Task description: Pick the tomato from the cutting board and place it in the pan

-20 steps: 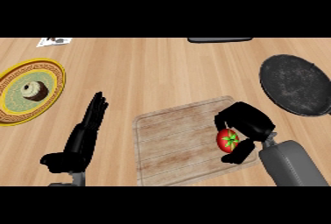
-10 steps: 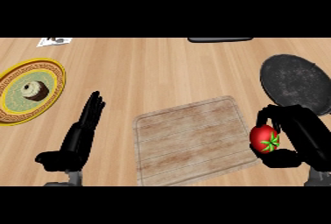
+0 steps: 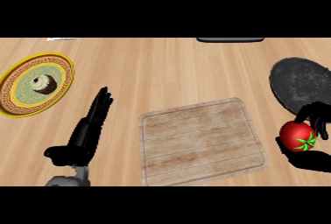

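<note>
While my right robot hand [image 3: 309, 151] curls round the tomato [image 3: 296, 136], the fruit sits in my palm off the right edge of the cutting board [image 3: 202, 142], clear of the wood and raised over the counter [image 3: 168, 74]. My fingers [image 3: 317, 114] arch over the top of the tomato and my thumb side cups it from below, so most of its red skin and its green stem leaves show between them. The pan [image 3: 302, 85], a dark round one, lies beyond the board's far right corner, and the tomato is just short of the pan's near rim; my fingertips overlap that rim in the head view, though I cannot tell whether they touch it. The cutting board itself lies flat, a pale wooden slab with rounded corners, slightly turned on the counter. To the board's left my left robot hand [image 3: 89, 131] rests open, fingers straight and pressed together, pointing away from me, holding nothing and well apart from the tomato. Farther left of the board, past that hand, a yellow-rimmed patterned plate [image 3: 19, 98] carries a small round pastry [image 3: 43, 84] with a pale top at its centre. Beyond the board, at the far edge of the counter, a dark flat object [image 3: 230, 40] shows only partly.
</note>
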Controlling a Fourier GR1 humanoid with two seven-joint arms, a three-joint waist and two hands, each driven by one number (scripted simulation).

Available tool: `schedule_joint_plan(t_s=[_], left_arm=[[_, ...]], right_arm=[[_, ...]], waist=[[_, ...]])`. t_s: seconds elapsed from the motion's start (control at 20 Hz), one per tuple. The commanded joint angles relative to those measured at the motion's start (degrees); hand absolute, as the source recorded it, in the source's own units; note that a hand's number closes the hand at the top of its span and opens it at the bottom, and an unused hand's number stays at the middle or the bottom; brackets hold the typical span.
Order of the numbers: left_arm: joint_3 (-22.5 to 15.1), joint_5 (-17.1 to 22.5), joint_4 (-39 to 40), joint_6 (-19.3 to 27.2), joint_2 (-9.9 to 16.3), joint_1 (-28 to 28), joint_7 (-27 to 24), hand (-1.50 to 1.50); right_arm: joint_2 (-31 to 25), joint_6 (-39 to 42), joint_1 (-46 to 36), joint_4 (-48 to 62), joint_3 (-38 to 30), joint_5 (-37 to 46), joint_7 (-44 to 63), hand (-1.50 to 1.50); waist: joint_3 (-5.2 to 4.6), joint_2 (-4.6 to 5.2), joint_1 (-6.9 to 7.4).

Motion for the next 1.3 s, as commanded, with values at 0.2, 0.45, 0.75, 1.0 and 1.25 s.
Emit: schedule_joint_plan(t_s=[0.2, 0.45, 0.75, 1.0, 1.25], left_arm=[[-2.36, -1.95, -1.22, 0.56, -2.15, 1.22, -0.03, 0.00], [-1.42, -1.79, 0.26, -0.29, -1.29, -0.71, -0.31, 0.00], [-0.71, -1.49, 2.60, -1.11, -1.23, -0.34, -2.07, 0.00], [-1.93, -2.91, 1.38, 0.43, -2.87, -1.37, -1.47, 0.00], [-2.43, -2.22, -1.11, -0.62, -2.46, -2.02, 1.13, 0.00]], right_arm=[[-4.91, -8.50, -8.41, 18.85, -10.45, -2.74, -8.18, 1.50], [-11.22, -20.20, -14.75, 36.36, -15.13, 2.38, -18.78, 1.50], [-14.15, -29.51, -27.34, 57.37, -20.22, -1.46, -25.30, 1.50], [-19.34, -34.62, -32.87, 76.95, -22.76, -2.78, -37.91, 1.50], [-23.74, -29.22, -38.09, 88.06, -20.03, 1.57, -30.53, 1.50]], waist=[[0.04, 0.19, 0.93], [0.11, 0.57, 1.68], [0.11, 0.63, 1.99], [0.17, 0.83, 2.39], [0.22, 1.38, 3.99]])
